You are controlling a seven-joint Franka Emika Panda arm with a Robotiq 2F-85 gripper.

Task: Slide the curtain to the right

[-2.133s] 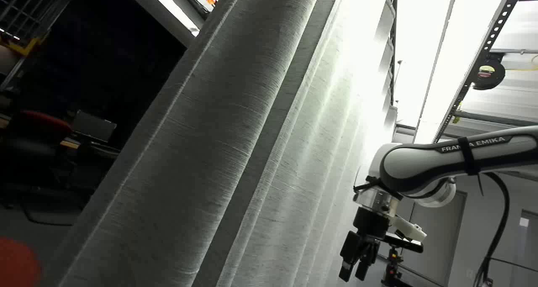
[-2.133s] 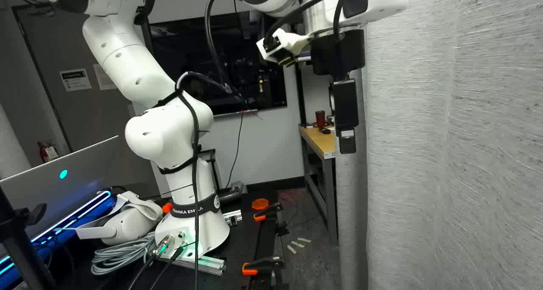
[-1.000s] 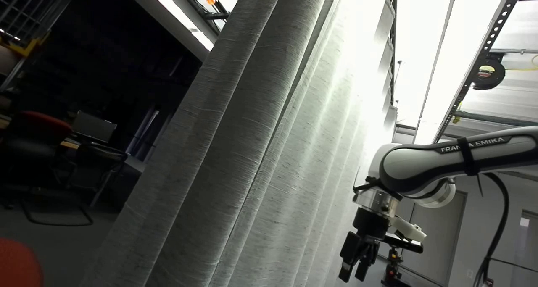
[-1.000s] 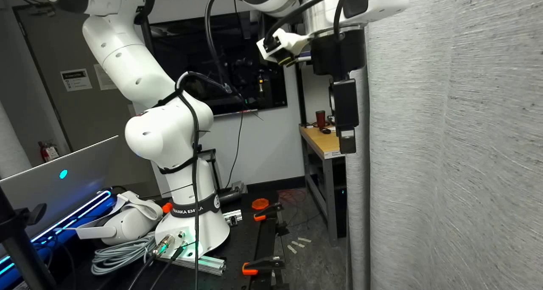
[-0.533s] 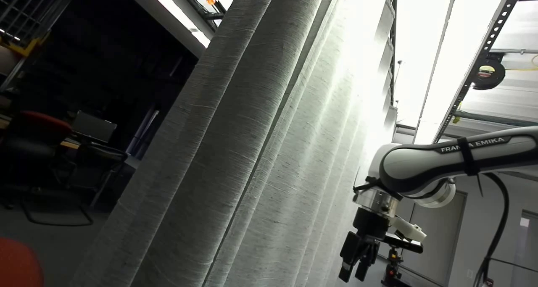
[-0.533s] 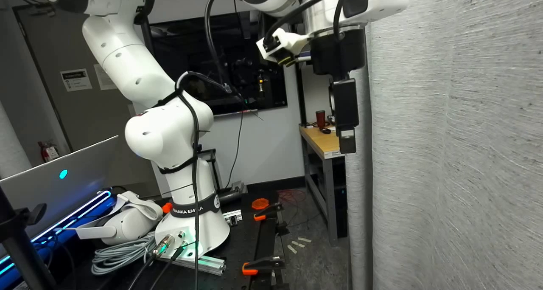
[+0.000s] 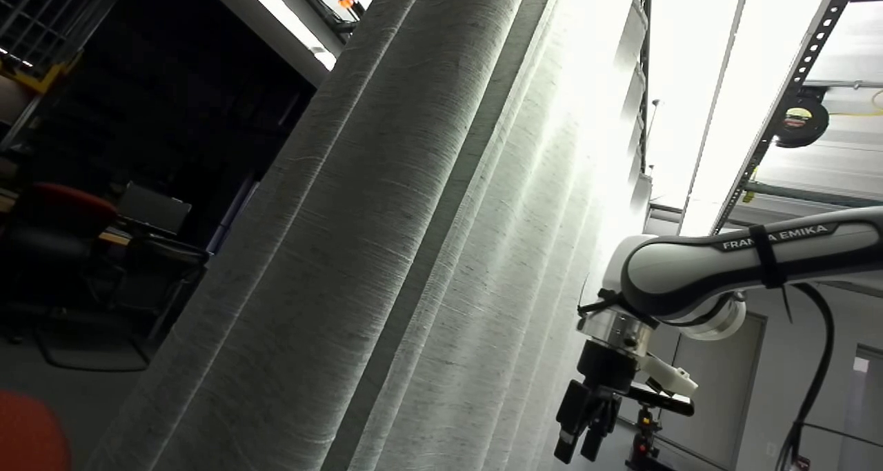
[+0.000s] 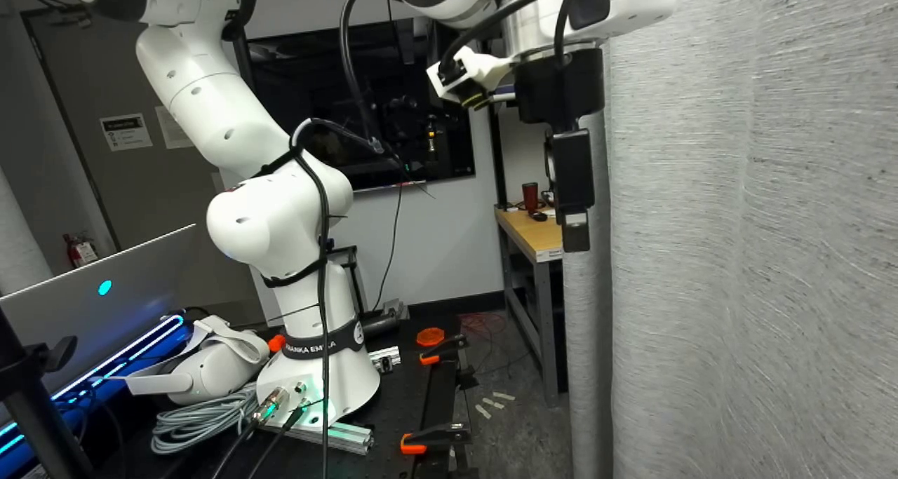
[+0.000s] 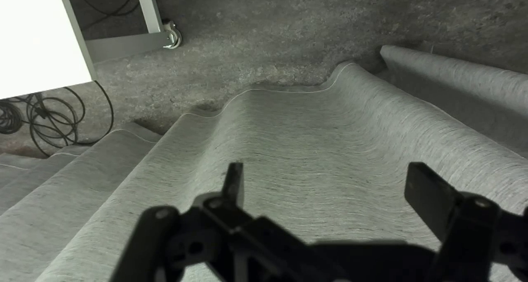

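The tall grey-white curtain (image 7: 386,216) hangs in long folds and fills the middle of an exterior view. It also fills the right side of an exterior view (image 8: 758,219), with a narrow fold behind the fingers. In the wrist view the curtain (image 9: 305,121) runs below and between the fingers, its hem just above the floor. My gripper (image 7: 578,450) points down beside the curtain. It shows side-on in an exterior view (image 8: 577,240). In the wrist view the gripper (image 9: 326,166) has its fingers wide apart with nothing pinched. Whether a finger touches the fabric cannot be told.
A white tabletop (image 9: 37,38) with a caster below and coiled cables (image 9: 49,121) lie beyond the hem. A wood-topped table (image 8: 533,233) stands behind the gripper. Orange clamps (image 8: 435,437) sit on the arm's black table. A red chair (image 7: 69,205) is at far left.
The curtain's free edge sways: it swung right by one second ago and has since drifted back left in an exterior view. The gripper stays open and has shifted only very slightly.
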